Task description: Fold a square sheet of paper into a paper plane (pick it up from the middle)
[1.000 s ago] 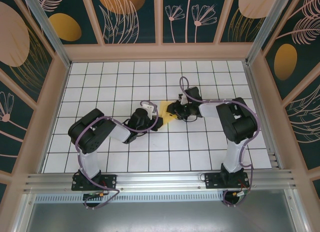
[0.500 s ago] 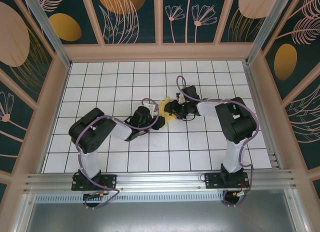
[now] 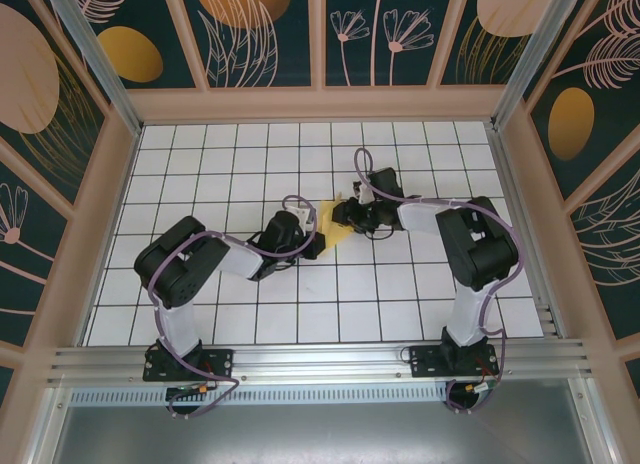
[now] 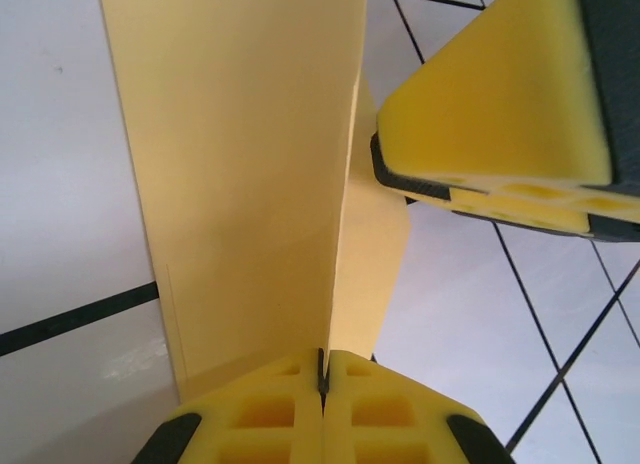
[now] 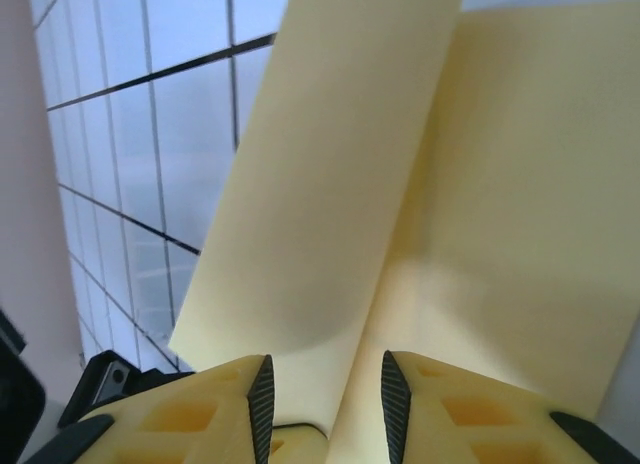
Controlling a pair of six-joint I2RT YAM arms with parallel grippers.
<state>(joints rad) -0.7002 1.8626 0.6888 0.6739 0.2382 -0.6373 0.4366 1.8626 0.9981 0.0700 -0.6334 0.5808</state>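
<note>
The folded yellow paper [image 3: 335,234] lies near the middle of the white grid table [image 3: 250,154], squeezed between the 2 arms, whose tips meet over it from either side.

The left gripper [image 3: 316,242] comes in from the left. In its wrist view the left gripper [image 4: 322,369] has its 2 yellow pads pressed flat together with only a hairline seam between them. The paper [image 4: 240,164] rises straight out of that seam, so the near edge of the sheet is pinched there, a broad flap spreading up and left and a narrower layer behind it to the right.

The right gripper [image 3: 346,216] reaches in from the right. One of its pads [image 4: 500,94] shows in the left wrist view, just beside the paper's right edge (touching or not, I cannot tell). In its own wrist view the right gripper [image 5: 322,384] holds its fingers a narrow way apart, and the paper [image 5: 330,184] runs down into the gap, its crease roughly centred between them, not clamped.
</note>
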